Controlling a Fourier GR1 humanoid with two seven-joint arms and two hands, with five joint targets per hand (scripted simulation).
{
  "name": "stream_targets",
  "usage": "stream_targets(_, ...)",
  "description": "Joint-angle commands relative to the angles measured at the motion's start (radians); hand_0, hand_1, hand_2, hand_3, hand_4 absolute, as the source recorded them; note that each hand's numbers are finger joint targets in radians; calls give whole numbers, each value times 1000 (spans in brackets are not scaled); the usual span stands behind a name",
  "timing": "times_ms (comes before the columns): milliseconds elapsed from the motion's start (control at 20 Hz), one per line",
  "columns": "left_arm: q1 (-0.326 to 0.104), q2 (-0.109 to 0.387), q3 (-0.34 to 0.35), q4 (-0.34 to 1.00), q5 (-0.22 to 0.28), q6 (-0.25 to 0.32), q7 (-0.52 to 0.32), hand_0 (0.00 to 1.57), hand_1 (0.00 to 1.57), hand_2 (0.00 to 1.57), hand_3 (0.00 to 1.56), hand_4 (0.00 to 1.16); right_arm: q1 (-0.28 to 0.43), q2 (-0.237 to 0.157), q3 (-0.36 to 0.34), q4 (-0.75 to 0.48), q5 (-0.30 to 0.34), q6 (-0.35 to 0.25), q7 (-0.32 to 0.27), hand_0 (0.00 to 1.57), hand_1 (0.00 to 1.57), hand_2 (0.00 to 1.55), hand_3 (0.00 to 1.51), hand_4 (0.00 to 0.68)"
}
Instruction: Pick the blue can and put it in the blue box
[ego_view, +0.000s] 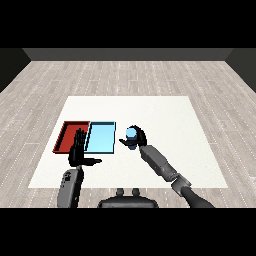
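on the white counter (160, 125) we see a red tray (67, 131) and a light blue tray (101, 138) lying side by side, touching along one edge, the red one to the left. our right hand (138, 138) is curled round the blue can (131, 134), its black fingers wrapping the can's sides, and the can stands roughly upright in that grasp just to the right of the light blue tray, outside its rim. we cannot tell whether the can rests on the counter or is held a little above it. our right forearm (160, 162) reaches in from the lower right corner at a slant. our left hand (78, 150) holds nothing: its fingers point straight up and forward, the thumb stuck out to the right, and it sits at the near edge of the two trays, overlapping the seam between them. the left forearm (70, 185) rises from the lower left.
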Motion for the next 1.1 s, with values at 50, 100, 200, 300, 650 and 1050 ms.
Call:
stream_targets(50,-7,-38,-59,58,-53,14,-25,0,0,0,0,0,13,-58,-24,-145,57,-3,58,1481,1481,1455,1415,646)
stream_targets(100,-21,-43,-97,-13,-43,59,66,0,0,0,0,0,-10,-34,-41,-83,70,30,12,1493,1493,1457,1413,652)
stream_targets(200,-18,-43,-138,84,-40,82,18,0,0,0,0,0,-42,-26,-40,-144,79,-13,54,1493,1493,1451,1405,648)
stream_targets(300,-55,-38,-94,70,-34,26,56,0,0,0,0,0,23,-16,-10,-199,130,-3,1,1458,1458,1434,1411,660)
stream_targets(650,-114,-44,-170,115,-25,79,113,0,0,0,0,0,113,-102,-71,-406,208,35,108,1432,1432,1451,1424,661)
stream_targets(1050,-203,-44,-299,216,27,194,82,0,0,0,0,0,189,-176,-146,-568,260,128,200,1424,1424,1425,1403,652)
